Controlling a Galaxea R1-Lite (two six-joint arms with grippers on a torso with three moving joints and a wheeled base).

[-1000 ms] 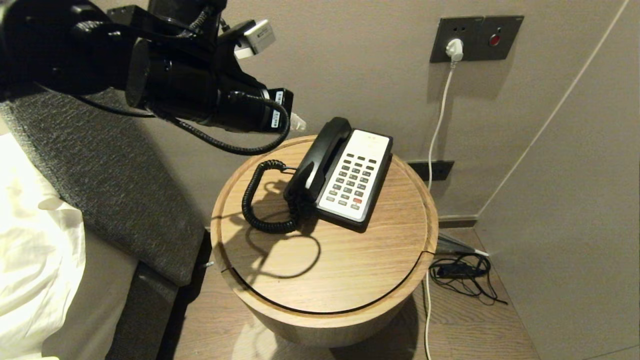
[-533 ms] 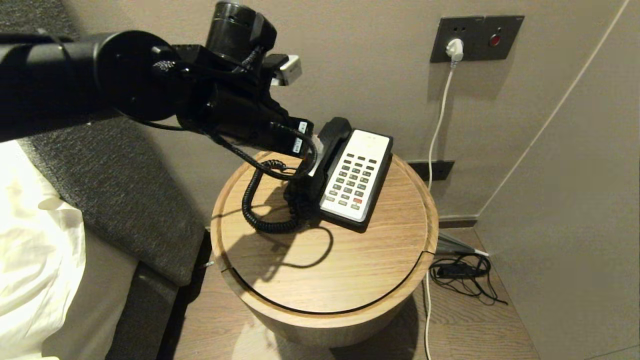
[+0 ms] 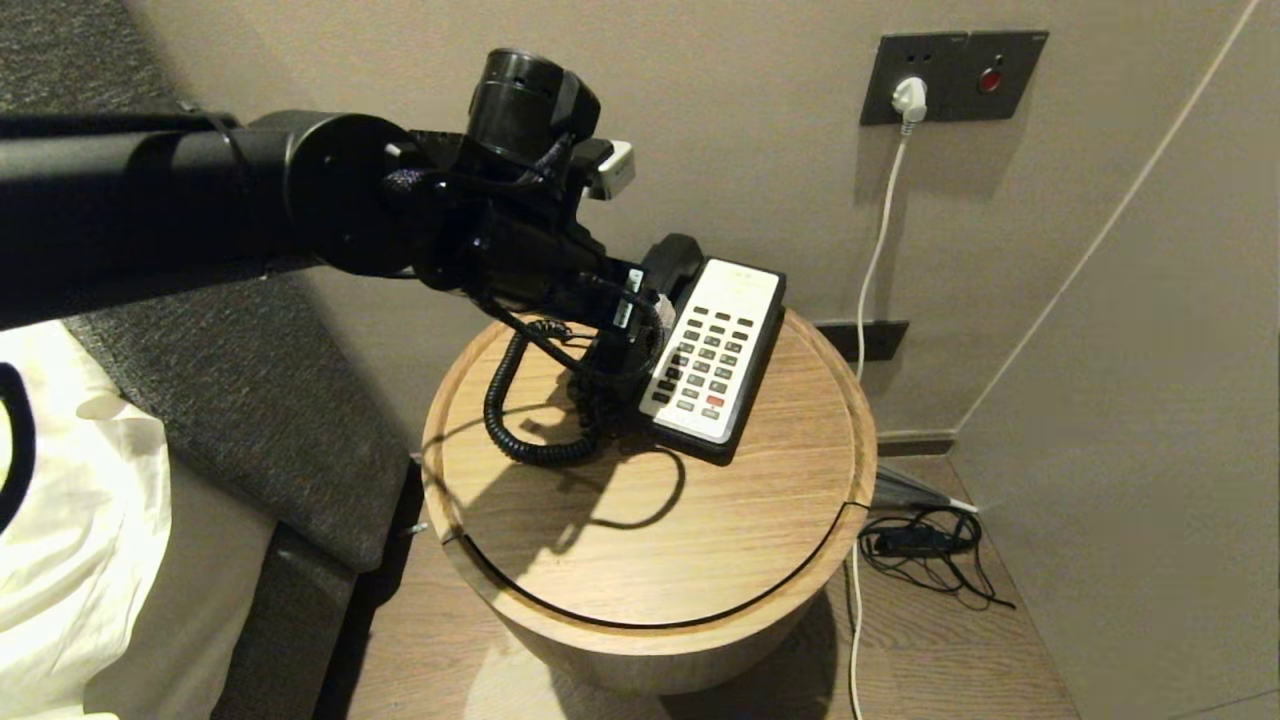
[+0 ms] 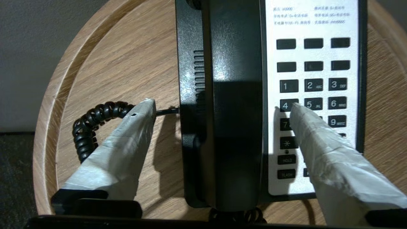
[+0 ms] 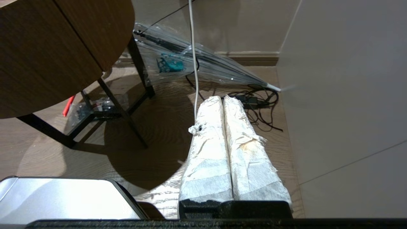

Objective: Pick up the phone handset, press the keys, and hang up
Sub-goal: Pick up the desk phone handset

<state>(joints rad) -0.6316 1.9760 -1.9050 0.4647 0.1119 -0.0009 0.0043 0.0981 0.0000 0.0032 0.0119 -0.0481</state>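
One handset (image 4: 233, 105), two fingers (image 4: 127, 143) astride, apart

You get warm, even indoor light from above. The arm and cord (image 3: 510, 400) throw sharp shadows across the table (image 3: 700, 530). A glare patch sits on the handset (image 4: 233, 73). The floor (image 5: 159, 194) reflects brightly. Nothing looks blurred.

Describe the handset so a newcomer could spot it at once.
On the round wooden bedside table sits a desk phone. The handset is the long glossy black bar in the cradle beside the white keypad, with the open left tool straddling it.
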